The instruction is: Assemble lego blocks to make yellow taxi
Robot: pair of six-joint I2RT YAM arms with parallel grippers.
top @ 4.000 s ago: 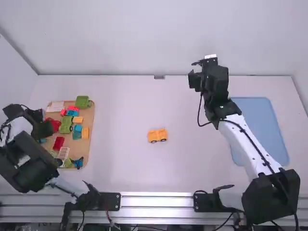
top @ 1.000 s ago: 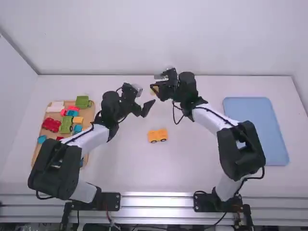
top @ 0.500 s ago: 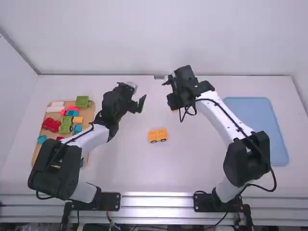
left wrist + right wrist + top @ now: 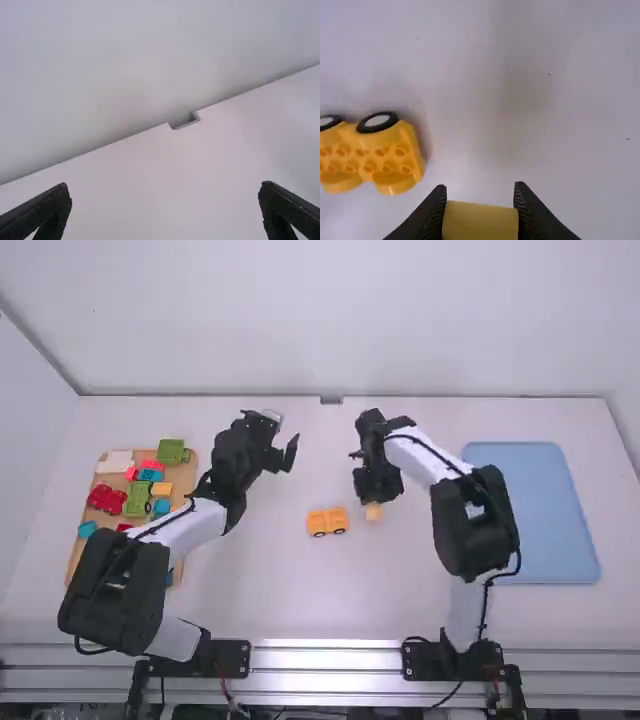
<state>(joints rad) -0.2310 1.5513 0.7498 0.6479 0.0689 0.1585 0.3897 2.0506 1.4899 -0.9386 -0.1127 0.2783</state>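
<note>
One yellow block (image 4: 480,222) is pinched tight in my right gripper (image 4: 372,501), near the yellow car bottom (image 4: 328,522) (it has bumps and black wheels). That car bottom sits on the white table (image 4: 270,585). My left gripper (image 4: 284,440) has its fingers wide apart, up past the brown tray (image 4: 182,478).

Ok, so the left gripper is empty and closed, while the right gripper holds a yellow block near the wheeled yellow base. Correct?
Not quite: the left gripper is wide open, as the left wrist view shows. It is empty, and the right gripper holds a yellow block near the wheeled yellow base.
</note>
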